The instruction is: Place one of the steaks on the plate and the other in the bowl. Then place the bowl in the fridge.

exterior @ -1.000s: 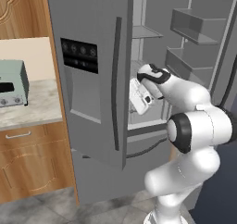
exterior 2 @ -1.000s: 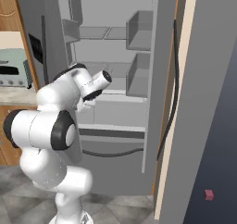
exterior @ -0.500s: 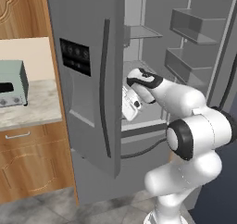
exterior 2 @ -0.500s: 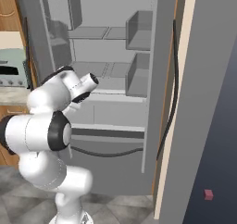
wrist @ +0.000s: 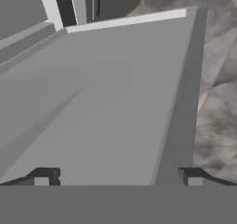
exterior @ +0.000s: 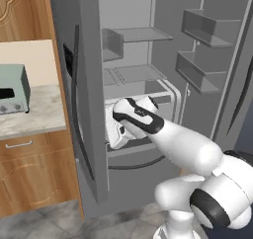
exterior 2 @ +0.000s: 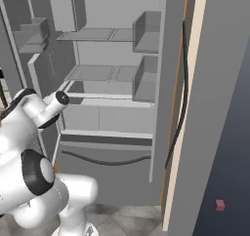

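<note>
The fridge (exterior: 133, 75) stands with both doors swung wide, its grey shelves (exterior 2: 107, 74) bare. My gripper (wrist: 118, 177) is open, nothing between its two dark fingertips (wrist: 44, 177), and it points at a flat grey face of the left door (wrist: 106, 93) close in front. From the left base my white hand (exterior: 117, 129) sits low beside the inner edge of that left door (exterior: 84, 85), in front of the lower drawer. The steaks, the plate and the bowl are out of view.
A green toaster oven (exterior: 12, 87) sits on the stone counter (exterior: 34, 114) left of the fridge, above wooden cabinets. The right door (exterior: 202, 60) carries bins. A small red thing (exterior 2: 219, 205) shows against the dark blue surface right of the fridge. The fridge's bottom drawer (exterior 2: 107, 159) is closed.
The left fridge door has swung further open. My hand has moved left and down along with it, staying open.
</note>
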